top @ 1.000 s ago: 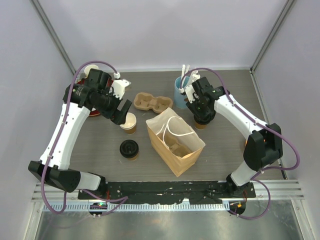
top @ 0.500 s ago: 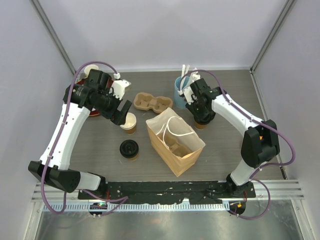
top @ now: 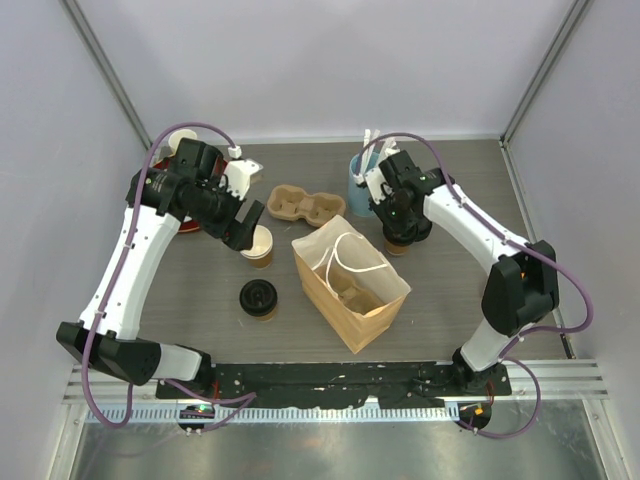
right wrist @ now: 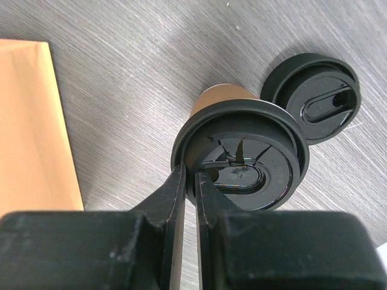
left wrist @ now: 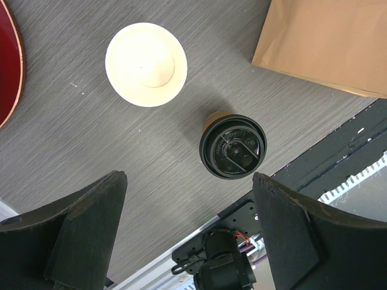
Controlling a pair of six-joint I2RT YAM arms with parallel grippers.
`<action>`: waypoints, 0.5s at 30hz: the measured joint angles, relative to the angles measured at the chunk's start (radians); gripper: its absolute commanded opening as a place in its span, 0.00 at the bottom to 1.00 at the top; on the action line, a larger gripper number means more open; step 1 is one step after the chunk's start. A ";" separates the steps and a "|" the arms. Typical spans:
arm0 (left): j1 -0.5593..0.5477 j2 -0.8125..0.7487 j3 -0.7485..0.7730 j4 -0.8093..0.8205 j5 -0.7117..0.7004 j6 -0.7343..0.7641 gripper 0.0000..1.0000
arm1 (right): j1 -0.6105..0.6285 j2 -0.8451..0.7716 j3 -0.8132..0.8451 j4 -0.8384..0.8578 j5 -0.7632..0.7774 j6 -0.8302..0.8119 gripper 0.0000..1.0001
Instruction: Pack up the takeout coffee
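One takeout coffee cup (top: 258, 298), tan with a black sip lid, stands left of the brown paper bag (top: 350, 280); it also shows in the left wrist view (left wrist: 233, 145). My left gripper (top: 243, 228) is open and empty (left wrist: 188, 178), above the table beside the lidless cup (top: 258, 243). The second lidded cup (top: 397, 247) stands right of the bag's back end. My right gripper (top: 396, 228) is shut on the rim of that cup's lid (right wrist: 242, 151), one finger inside the rim and one outside (right wrist: 188, 172).
A cardboard cup carrier (top: 305, 205) lies behind the bag. A blue cup with straws (top: 360, 182) stands at the back. A bare black lid (right wrist: 314, 96) lies by the right cup. A red plate (top: 190, 226) is at the left.
The right arm's elbow and wrist have shifted a little to the left and back, with the gripper staying on the cup's lid. The left arm has not moved.
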 measured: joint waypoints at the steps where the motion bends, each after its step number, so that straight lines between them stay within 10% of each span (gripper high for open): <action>1: 0.000 0.000 0.000 0.000 0.002 0.000 0.89 | 0.000 0.000 0.014 -0.010 0.000 0.008 0.01; 15: 0.000 0.004 0.155 -0.007 0.145 0.011 0.68 | 0.000 0.089 0.815 -0.340 0.072 0.229 0.01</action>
